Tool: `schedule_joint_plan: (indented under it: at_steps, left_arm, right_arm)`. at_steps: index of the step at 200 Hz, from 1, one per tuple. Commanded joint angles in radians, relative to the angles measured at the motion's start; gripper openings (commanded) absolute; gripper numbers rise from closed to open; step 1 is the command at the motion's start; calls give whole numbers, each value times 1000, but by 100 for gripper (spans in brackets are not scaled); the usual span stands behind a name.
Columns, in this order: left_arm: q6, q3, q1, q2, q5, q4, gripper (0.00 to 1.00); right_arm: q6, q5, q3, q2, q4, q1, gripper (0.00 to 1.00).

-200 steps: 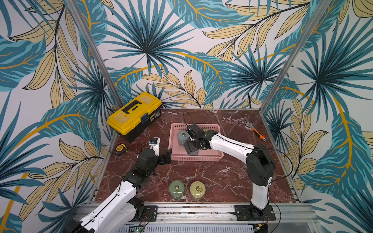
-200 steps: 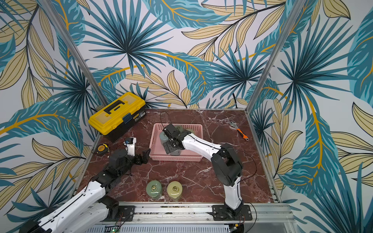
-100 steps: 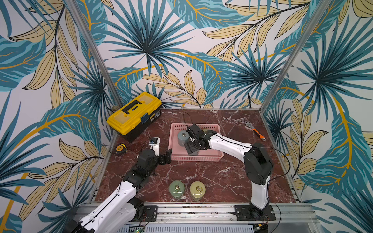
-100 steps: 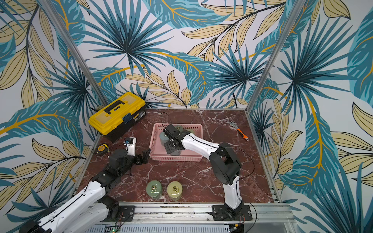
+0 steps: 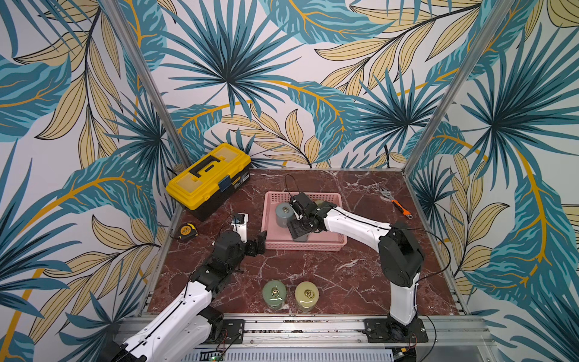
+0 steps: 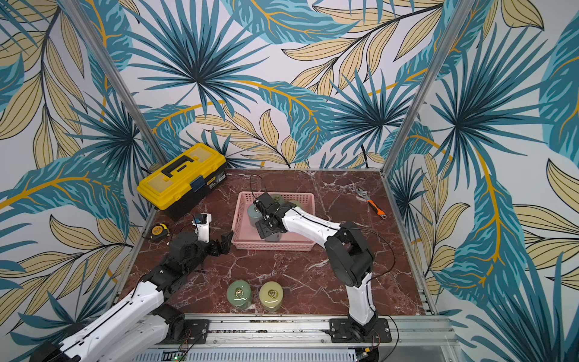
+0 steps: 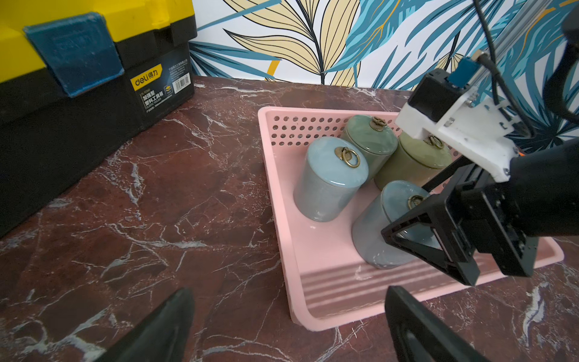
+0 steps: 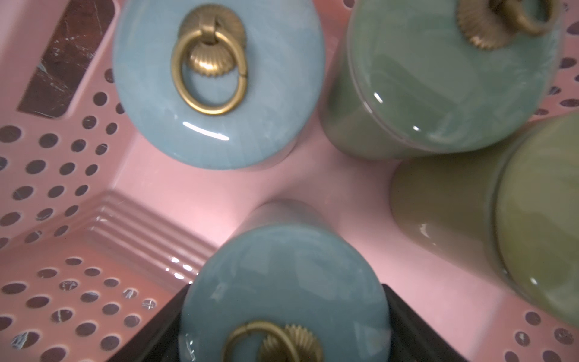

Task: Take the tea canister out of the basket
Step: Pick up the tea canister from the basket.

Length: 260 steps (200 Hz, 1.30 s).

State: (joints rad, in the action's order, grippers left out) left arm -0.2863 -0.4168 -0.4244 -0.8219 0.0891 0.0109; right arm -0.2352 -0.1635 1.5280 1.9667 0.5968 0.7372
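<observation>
The pink basket (image 5: 302, 195) (image 6: 275, 196) (image 7: 269, 175) (image 8: 329, 188) holds several lidded tea canisters with brass ring pulls. My right gripper (image 5: 299, 230) (image 7: 407, 203) (image 8: 286, 290) reaches down into it, its black fingers pressed on both sides of the near blue tea canister (image 5: 302, 239) (image 7: 372, 232) (image 8: 282, 266). That canister stands upright on the basket floor. A second blue canister (image 5: 283, 213) (image 7: 329, 178) (image 8: 219, 78), a green one (image 7: 369, 138) (image 8: 438, 78) and an olive one (image 7: 413, 160) (image 8: 501, 219) stand close behind. My left gripper (image 5: 250, 246) (image 7: 288, 293) is open at the basket's near left corner, holding nothing.
Near the front edge, a green canister (image 5: 274, 294) and a yellowish one (image 5: 307, 294) stand on the marble table. A yellow-and-black toolbox (image 5: 208, 175) sits at the back left with a tape measure (image 5: 185, 231) before it. A wrench (image 5: 396, 203) lies at the right.
The right gripper's jaws have narrowed around the near blue canister. Both arms have otherwise stayed in place.
</observation>
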Motion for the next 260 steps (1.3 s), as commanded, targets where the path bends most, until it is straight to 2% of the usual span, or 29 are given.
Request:
schedule_joint_plan:
  at_steps: [1, 113, 260]
  left_arm:
    - [15, 32, 3, 7, 5, -28, 100]
    - [8, 35, 3, 11, -12, -28, 100]
    - [12, 36, 3, 17, -25, -30, 100]
  right_arm:
    - [-4, 2, 6, -28, 1, -5, 59]
    - [16, -48, 14, -167, 66, -5, 58]
    - [-2, -37, -16, -328, 149, -1, 58]
